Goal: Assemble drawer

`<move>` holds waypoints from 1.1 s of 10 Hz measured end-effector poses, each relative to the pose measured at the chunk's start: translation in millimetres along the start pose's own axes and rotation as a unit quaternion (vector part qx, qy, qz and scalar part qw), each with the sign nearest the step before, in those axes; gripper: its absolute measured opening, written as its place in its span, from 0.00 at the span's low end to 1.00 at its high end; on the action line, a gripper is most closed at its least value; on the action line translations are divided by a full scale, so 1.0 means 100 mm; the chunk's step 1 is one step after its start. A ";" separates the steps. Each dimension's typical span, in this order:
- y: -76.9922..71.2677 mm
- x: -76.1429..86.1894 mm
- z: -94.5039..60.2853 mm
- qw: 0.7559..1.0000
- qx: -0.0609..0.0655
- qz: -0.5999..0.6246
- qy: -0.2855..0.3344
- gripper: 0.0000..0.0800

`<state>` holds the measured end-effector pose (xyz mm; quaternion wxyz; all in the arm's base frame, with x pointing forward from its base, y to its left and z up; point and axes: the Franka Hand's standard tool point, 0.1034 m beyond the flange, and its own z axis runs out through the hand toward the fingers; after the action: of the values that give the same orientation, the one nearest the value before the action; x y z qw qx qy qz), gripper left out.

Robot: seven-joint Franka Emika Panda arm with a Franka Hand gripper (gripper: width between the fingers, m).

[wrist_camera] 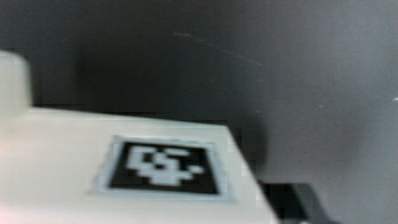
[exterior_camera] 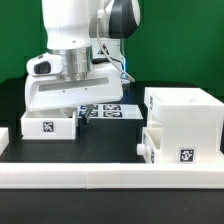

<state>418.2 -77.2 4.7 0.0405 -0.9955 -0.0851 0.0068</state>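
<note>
A low white tray (exterior_camera: 47, 125) with a square tag stands on the black table at the exterior view's left. My gripper (exterior_camera: 62, 108) hangs right over and behind it, one fingertip hidden by the tray. In the wrist view the tray (wrist_camera: 71, 150) fills the lower left of the frame with its tag (wrist_camera: 169, 165) close up. One dark finger (wrist_camera: 295, 202) lies against the tray's edge and the other is hidden. The tall boxy housing (exterior_camera: 185, 118) stands at the exterior view's right. The second low tray (exterior_camera: 150, 146) is tucked against its near left side.
A long white rail (exterior_camera: 100, 176) runs along the front of the table. The marker board (exterior_camera: 108, 110) lies flat behind the tray, between the arm and the housing. A green wall stands at the back.
</note>
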 end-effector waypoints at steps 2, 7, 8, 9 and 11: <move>0.01 0.03 -0.01 1.000 -0.003 -0.002 0.006 0.06; -0.42 0.33 -0.27 1.000 -0.003 -0.023 0.008 0.06; -0.51 0.45 -0.39 0.999 -0.003 -0.038 0.007 0.06; -0.55 0.58 -0.50 0.998 -0.002 -0.061 0.005 0.06; -0.52 0.84 -0.64 0.993 0.003 -0.122 0.003 0.06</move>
<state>493.3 -16.6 72.0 0.0445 -0.9776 -0.2059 -0.0006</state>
